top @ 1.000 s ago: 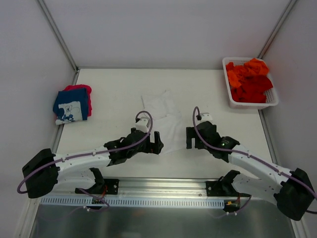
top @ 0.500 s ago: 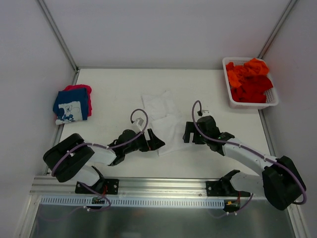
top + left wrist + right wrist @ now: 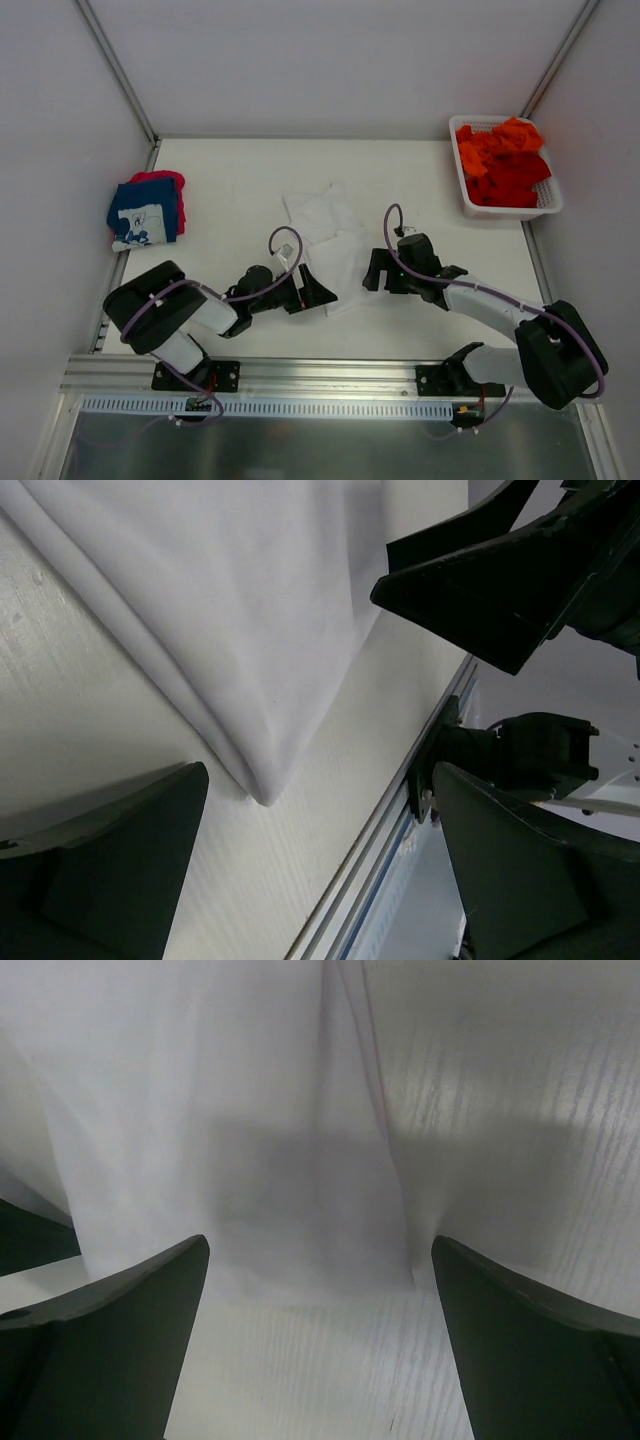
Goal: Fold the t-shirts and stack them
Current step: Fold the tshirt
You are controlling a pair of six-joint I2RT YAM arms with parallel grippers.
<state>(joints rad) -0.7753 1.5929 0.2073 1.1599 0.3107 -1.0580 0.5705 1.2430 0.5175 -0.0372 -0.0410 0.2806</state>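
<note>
A plain white t-shirt (image 3: 330, 240) lies partly folded in the middle of the table. My left gripper (image 3: 318, 291) sits low at its near left corner, open, with the cloth's folded corner (image 3: 262, 792) just ahead of the empty jaws (image 3: 320, 875). On the shirt's near right side my right gripper (image 3: 374, 272) is also open. The white hem (image 3: 300, 1260) lies just in front of its empty fingers (image 3: 320, 1355). A folded navy t-shirt with white print (image 3: 143, 213) rests on a pink-red one (image 3: 170, 180) at the far left. Orange and red t-shirts (image 3: 500, 160) fill the basket.
The white lattice basket (image 3: 510, 211) stands at the back right against the wall. Metal rails run along the table's near edge (image 3: 320, 378) and left side (image 3: 125, 250). In the left wrist view the right gripper (image 3: 500, 580) shows close by, across the shirt's corner.
Both grippers have come down and inward to the white shirt's near edge. The left arm has pulled its elbow back. The shirt has barely shifted.
</note>
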